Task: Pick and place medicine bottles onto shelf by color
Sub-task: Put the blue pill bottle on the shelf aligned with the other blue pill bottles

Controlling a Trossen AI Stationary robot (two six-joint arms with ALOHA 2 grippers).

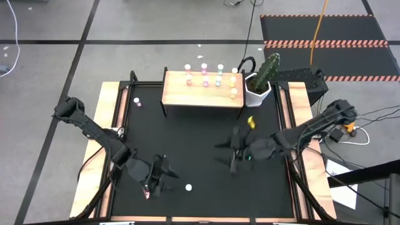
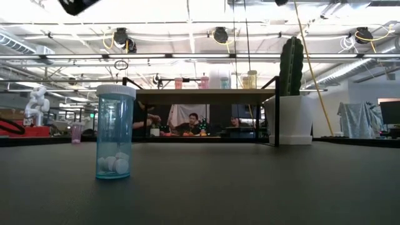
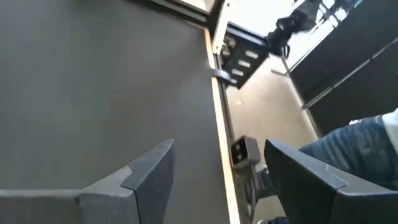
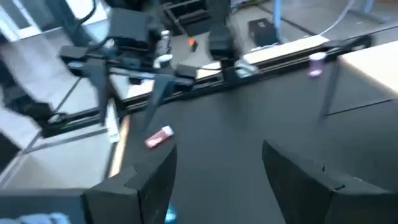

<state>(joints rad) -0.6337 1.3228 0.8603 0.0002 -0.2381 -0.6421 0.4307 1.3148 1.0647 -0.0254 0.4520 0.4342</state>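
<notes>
High view: the left gripper (image 1: 152, 181) lies low over the near left part of the black table (image 1: 187, 137), its fingers (image 3: 146, 177) parted with only bare table surface visible between them. A pink bottle (image 1: 147, 194) lies on its side just beside this gripper, toward the near edge; a white-capped bottle (image 1: 188, 186) stands close on the gripper's right. The right gripper (image 1: 232, 152) hovers right of centre, fingers (image 4: 149, 180) spread and holding nothing. A yellow part of this gripper shows on its far side, toward the white pot with cactus (image 1: 259, 87). Farther beyond both grippers stands the shelf (image 1: 203, 94), carrying rows of bottles (image 1: 211, 76) grouped by colour. One more pink bottle (image 1: 137, 102) stands on the table left of the shelf, well apart from the left gripper.
</notes>
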